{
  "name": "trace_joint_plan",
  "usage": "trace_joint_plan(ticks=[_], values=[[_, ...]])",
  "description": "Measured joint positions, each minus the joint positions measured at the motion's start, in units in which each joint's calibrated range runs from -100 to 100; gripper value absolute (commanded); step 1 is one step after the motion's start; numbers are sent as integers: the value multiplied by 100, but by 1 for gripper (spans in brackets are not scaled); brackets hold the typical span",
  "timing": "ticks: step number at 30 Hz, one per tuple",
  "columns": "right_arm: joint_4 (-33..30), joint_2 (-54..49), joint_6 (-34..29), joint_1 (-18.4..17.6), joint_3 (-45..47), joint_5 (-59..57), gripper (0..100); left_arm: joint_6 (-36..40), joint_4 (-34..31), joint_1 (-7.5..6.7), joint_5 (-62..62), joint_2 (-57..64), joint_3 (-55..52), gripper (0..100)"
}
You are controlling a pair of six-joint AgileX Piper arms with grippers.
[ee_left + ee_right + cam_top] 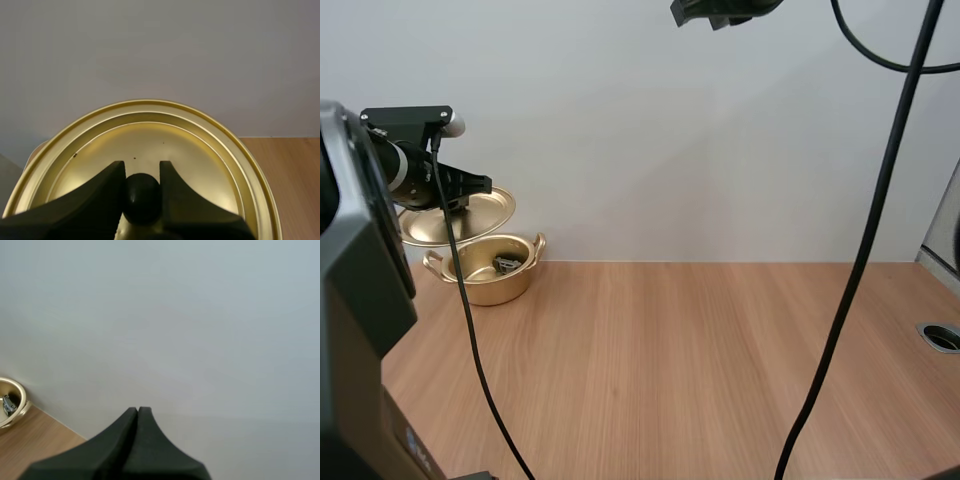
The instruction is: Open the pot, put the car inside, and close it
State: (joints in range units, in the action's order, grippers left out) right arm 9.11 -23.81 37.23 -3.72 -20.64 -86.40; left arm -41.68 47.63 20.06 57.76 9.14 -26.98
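Left end effector (pixel 142 169) grips lid (pixel 150 132) | right end effector (pixel 138 411) closed, empty | wooden table (pixel 700 360)

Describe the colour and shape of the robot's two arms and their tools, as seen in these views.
Both tools are matt black. The left tool has two fingers, broad at the base with curved outer edges, narrowing to blunt tips; the right tool has the same shape. In the high view the left arm is a black cylinder with a pale band.
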Motion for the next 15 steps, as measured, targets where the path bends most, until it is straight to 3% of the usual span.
trace_joint_plan(ticks=[5, 13, 15], values=[[-46, -381, -31, 9, 0, -488, 0, -560, 520, -8, -138, -290, 0, 0], [-110, -458, -43, 9, 0, -737, 0, -703, 693, -61, -292, -442, 0, 0], [-324, -687, -97, 9, -5, -838, 0, -831, 746, -147, -554, -643, 0, 0]])
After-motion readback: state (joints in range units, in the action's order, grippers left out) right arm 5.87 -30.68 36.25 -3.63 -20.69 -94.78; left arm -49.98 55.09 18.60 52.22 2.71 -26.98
